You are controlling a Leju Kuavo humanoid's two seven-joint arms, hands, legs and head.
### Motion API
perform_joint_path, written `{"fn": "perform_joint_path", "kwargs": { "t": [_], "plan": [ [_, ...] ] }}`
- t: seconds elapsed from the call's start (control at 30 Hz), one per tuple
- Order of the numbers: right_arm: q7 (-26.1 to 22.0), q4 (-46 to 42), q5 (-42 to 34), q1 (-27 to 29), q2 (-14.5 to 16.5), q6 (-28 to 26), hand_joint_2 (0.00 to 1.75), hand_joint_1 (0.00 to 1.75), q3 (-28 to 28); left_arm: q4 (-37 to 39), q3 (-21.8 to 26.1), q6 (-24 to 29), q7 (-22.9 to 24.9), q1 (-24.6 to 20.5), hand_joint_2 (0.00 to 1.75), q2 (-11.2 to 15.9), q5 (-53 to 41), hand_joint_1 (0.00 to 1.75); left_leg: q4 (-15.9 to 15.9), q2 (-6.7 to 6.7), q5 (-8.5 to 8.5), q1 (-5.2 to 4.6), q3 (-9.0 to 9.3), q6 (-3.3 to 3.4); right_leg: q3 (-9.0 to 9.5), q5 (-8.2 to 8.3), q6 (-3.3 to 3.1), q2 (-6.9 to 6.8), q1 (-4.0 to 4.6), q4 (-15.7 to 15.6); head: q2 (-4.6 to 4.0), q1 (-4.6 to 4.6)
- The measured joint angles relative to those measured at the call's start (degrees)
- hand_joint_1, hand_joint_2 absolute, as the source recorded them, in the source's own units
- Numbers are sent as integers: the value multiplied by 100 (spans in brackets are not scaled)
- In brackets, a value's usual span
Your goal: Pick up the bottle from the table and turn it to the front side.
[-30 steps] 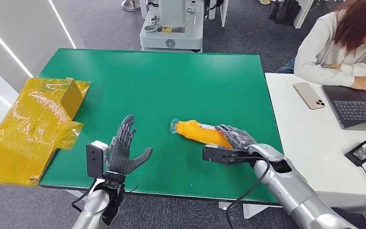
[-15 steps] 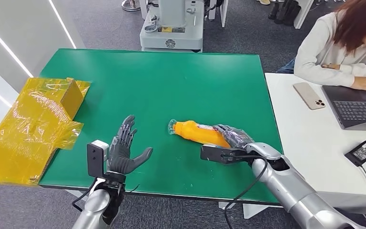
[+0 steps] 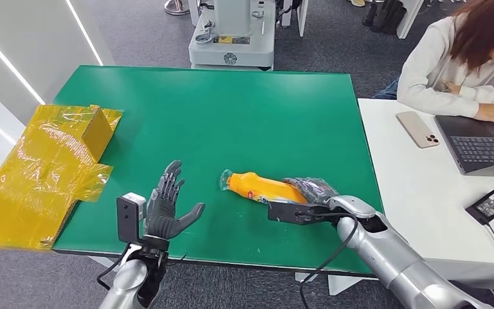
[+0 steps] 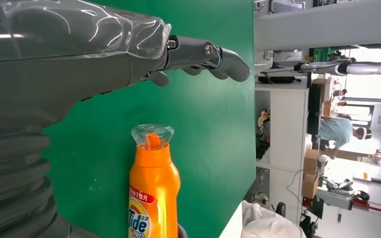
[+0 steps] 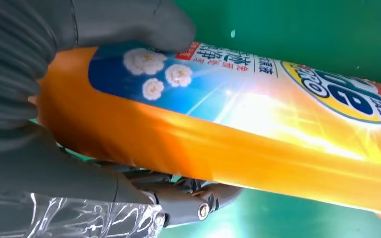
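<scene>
An orange detergent bottle (image 3: pixel 260 187) with a clear cap lies on its side on the green table (image 3: pixel 231 116), cap pointing toward my left hand. My right hand (image 3: pixel 312 191) grips its base end, thumb and fingers wrapped around the body (image 5: pixel 218 124). The blue and yellow label faces the right wrist camera. My left hand (image 3: pixel 167 205) stands open on edge near the table's front, palm toward the bottle, a short gap from the cap. The left wrist view has the bottle's cap and neck (image 4: pixel 152 163) beyond the left hand's fingers (image 4: pixel 213 57), with nothing in that hand.
A yellow wrapped cardboard box (image 3: pixel 45 167) lies over the table's left edge. At the white desk (image 3: pixel 411 187) on the right a person (image 3: pixel 463 58) works at a laptop (image 3: pixel 485 148), with a phone (image 3: pixel 417 129) and a power adapter (image 3: pixel 489 206) there. A machine base (image 3: pixel 231 38) stands behind the table.
My right hand has moved the bottle to the left and nearer the front edge, closing the gap to the left hand. The left hand has barely moved.
</scene>
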Motion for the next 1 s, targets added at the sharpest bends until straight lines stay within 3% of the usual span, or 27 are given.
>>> {"fn": "perform_joint_path", "kwargs": {
  "t": [0.23, 0.33, 0.63, 0.83, 1.0],
  "plan": [
    [-93, 69, -15, -83, -6, 33, 175, 173, 116, -3, 16, 9, 0, 120, 175, 14, 27, 0, 0, 0, 0, 0, 0, 0, 0, 0, 0, 0, 0, 0, 0, 1],
    [-200, 102, -79, -108, -6, -124, 175, 175, 166, -7, 29, 2, 0, 164, 175, 15, 25, 0, 0, 0, 0, 0, 0, 0, 0, 0, 0, -1, 0, 0, 0, 0],
    [-1210, -277, -858, 425, 89, -1552, 175, 175, -95, -103, 145, -95, -130, 341, 175, 7, 15, 0, -1, -13, 0, 1, -18, 0, -11, -2, 0, -13, 1, 2, 0, 1],
    [-1678, -926, -1181, 1071, 547, -2546, 175, 175, -614, -107, 254, -361, -87, 301, 175, -37, 198, 0, -3, -13, -1, 2, -20, -1, -16, -7, -1, -14, 2, 2, 0, 0],
    [-1723, -1498, -1209, 1634, 856, -2866, 175, 175, -944, -81, 335, -575, -61, 158, 175, -32, 432, 0, -4, -13, -1, 2, -22, -1, -16, -8, -1, -14, 2, 2, 0, 1]
  ]
}}
